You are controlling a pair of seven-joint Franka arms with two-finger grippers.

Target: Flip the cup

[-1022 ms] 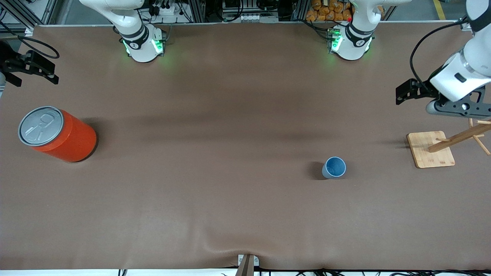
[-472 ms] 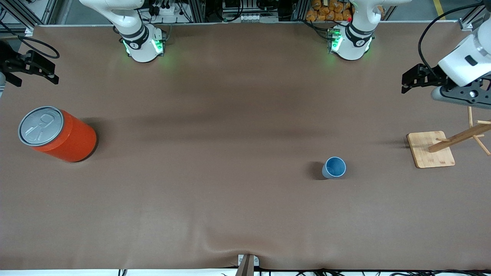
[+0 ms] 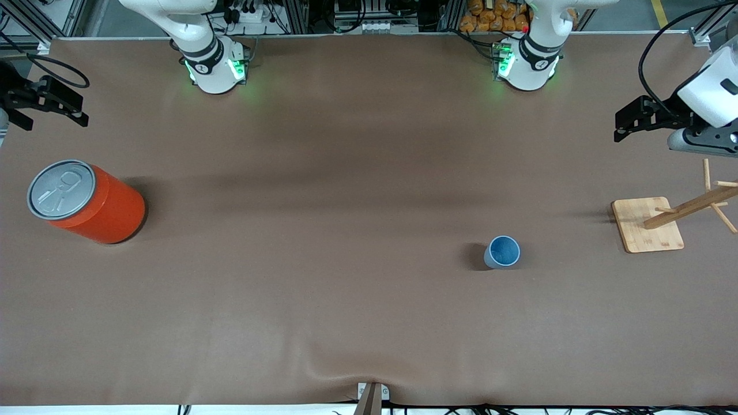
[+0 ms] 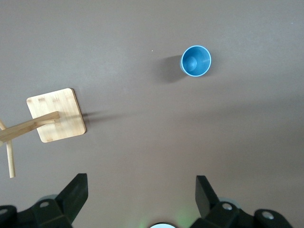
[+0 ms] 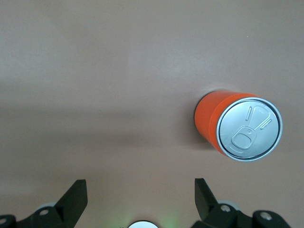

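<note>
A wide brown table [image 3: 346,300] fills the front view, with two white robot arms based along its top edge.

The cup [image 3: 502,252], small and light blue with a darker blue inside, stands upright on the table with its open mouth facing up. It sits toward the left arm's end of the table, nearer to the front camera than the arm bases. Nothing touches it. In the left wrist view the cup [image 4: 195,61] shows from above as a blue ring casting a soft shadow.

Near the cup, closer still to the left arm's end, stands a wooden rack on a square bamboo base [image 3: 647,224], with a slanted post and thin pegs. The cup and the rack are well apart.

The left gripper [image 3: 637,118] hangs in the air over the table's edge at the left arm's end, above the rack's area. Its black fingers [image 4: 73,194] are spread wide and hold nothing.

The right gripper [image 3: 55,104] hangs over the table's opposite end, at the right arm's side, where that arm waits. Its fingers [image 5: 76,197] are also spread wide and empty.

A large orange can [image 3: 86,202] with a grey pull-tab lid stands upright toward the right arm's end, well apart from the cup. The right wrist view looks down on this can [image 5: 240,127].
</note>
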